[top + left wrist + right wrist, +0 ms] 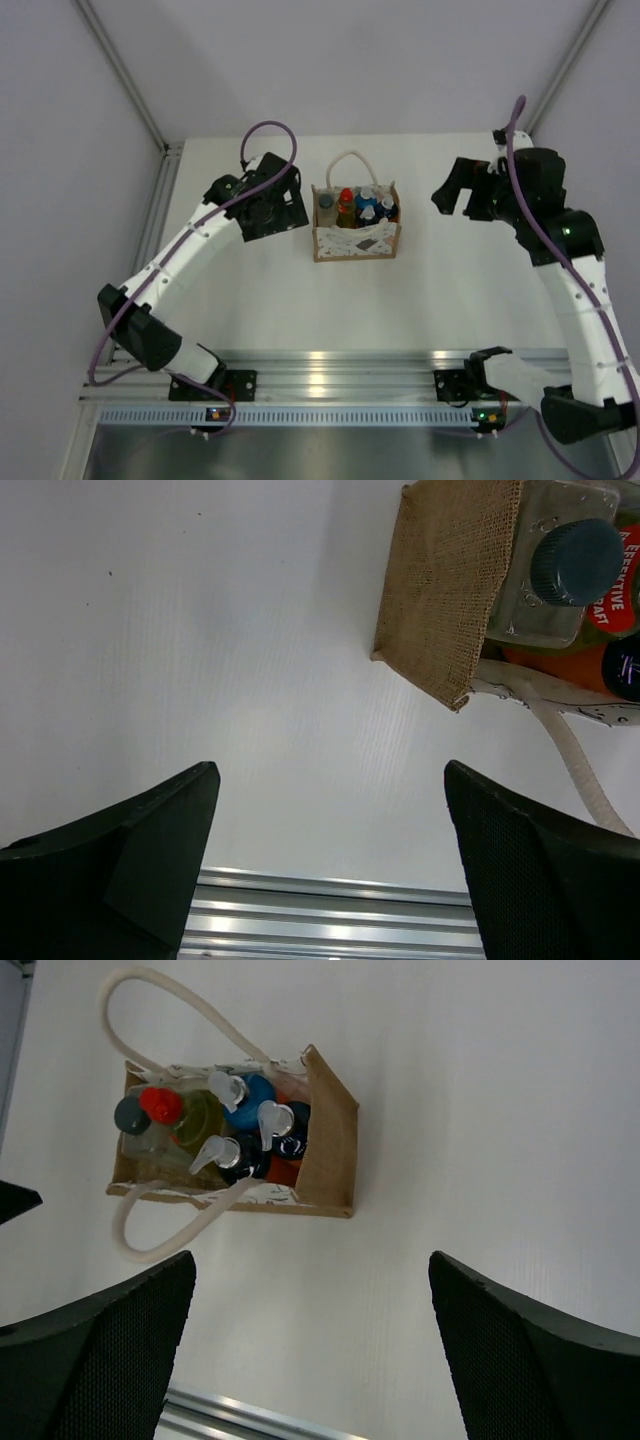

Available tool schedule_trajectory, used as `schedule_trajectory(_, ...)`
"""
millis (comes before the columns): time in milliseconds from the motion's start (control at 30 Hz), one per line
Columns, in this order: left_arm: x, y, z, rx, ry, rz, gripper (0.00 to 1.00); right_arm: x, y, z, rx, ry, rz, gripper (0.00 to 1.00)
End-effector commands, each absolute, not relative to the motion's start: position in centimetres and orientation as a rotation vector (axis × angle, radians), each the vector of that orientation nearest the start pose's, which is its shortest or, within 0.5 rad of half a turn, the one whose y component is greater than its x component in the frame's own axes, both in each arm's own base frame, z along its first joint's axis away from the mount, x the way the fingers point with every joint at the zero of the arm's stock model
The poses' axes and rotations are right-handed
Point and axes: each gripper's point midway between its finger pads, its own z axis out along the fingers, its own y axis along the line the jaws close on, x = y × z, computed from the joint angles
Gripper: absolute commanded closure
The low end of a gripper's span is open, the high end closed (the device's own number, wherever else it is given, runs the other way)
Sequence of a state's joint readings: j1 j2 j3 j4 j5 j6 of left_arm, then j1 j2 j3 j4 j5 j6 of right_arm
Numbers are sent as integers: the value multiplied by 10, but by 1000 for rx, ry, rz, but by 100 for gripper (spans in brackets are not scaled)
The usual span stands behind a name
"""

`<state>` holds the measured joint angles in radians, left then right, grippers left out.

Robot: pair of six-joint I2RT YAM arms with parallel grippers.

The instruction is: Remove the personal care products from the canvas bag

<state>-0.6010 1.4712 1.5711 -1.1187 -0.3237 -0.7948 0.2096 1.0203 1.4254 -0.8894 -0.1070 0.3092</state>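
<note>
Seen on my overhead feed, the left arm climbs from its base at 7 o'clock across the white table (pixel 450 300), elbow low near the aluminium rail (pixel 330 365). The left gripper (pixel 285 205) hangs with fingers spread wide and holding nothing. Its wrist camera shows only bare tabletop between those fingers (pixel 170 820) and the canvas bag (pixel 356 242), which stands near at its 3 o'clock. The bag is upright at mid-table, patterned panel facing 6 o'clock, with one of the rope handles (pixel 352 160) arching toward 12. All five bottles (pixel 225 1125) are packed upright inside. The clear bottle (pixel 131 1115) with the dark cap is at the left end, the yellow-green bottle (pixel 195 1115) with the red cap is beside it, and the blue and dark navy bottles (pixel 285 1170) crowd together under white pump tops. The right arm rises from 5 o'clock and bends inward. The right gripper (pixel 455 195) sits well apart at the bag's 3 o'clock, fingers likewise wide and empty.
</note>
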Motion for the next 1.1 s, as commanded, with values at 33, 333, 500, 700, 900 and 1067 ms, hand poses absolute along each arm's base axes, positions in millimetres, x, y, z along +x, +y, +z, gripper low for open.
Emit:
schedule_trajectory(33, 315, -191, 239, -349, 2442, -250, 2, 300, 105, 352, -30, 2062, 418, 7)
schedule_trajectory(333, 348, -232, 202, -349, 2468, -360, 7, 330, 149, 342, -194, 2120, 388, 16)
schedule_trajectory(500, 348, -244, 171, -371, 2550, -372, 32, 345, 162, 330, -227, 2156, 326, 17)
schedule_trajectory(700, 337, -237, 153, -403, 2582, -340, 64, 358, 181, 308, -275, 2216, 288, 20)
schedule_trajectory(900, 338, -241, 151, -406, 2589, -353, 88, 378, 193, 281, -283, 2277, 231, 28)
schedule_trajectory(1067, 338, -246, 151, -413, 2594, -371, 100, 385, 200, 262, -295, 2329, 168, 47)
